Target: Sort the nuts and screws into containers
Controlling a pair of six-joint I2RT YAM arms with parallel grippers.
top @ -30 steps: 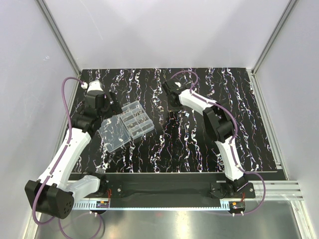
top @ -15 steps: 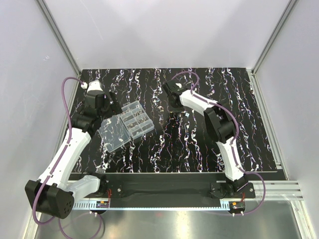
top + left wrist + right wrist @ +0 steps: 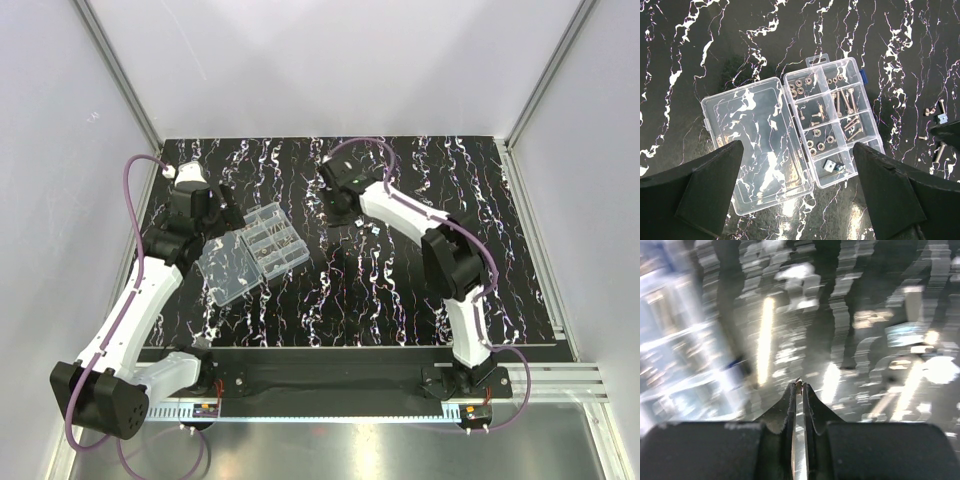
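Left wrist view looks straight down on the organiser box (image 3: pixel 840 62), which lies open on the black, white-streaked surface (image 3: pixel 690 50). Its clear lid (image 3: pixel 755 150) is folded flat to the left. The containers (image 3: pixel 822 102) hold sorted hardware. The nuts (image 3: pixel 799 87) are clustered in the far-left compartment, with more two compartments nearer. Long screws (image 3: pixel 845 100) fill the compartments on the right side. A small pale square piece (image 3: pixel 830 166) sits with another small piece in the nearest compartment.

The left gripper (image 3: pixel 797 147) hangs above the box with its fingers spread wide apart and nothing between them.

Off to the right of the box, a few loose screws (image 3: pixel 940 150) and another square piece (image 3: pixel 941 118) lie on the bare surface. A dark edge of the right gripper (image 3: pixel 947 132) shows just beside them.

From the top view, the right arm reaches across toward the middle of the surface. Its gripper (image 3: pixel 340 203) sits between the box (image 3: pixel 272 238) and those loose pieces.

The right wrist view is badly smeared. The right gripper (image 3: pixel 798 384) has its fingers (image 3: pixel 812 405) pressed almost together, with only a thin bright sliver between them. Whether something tiny is pinched at the tips, I can't tell.
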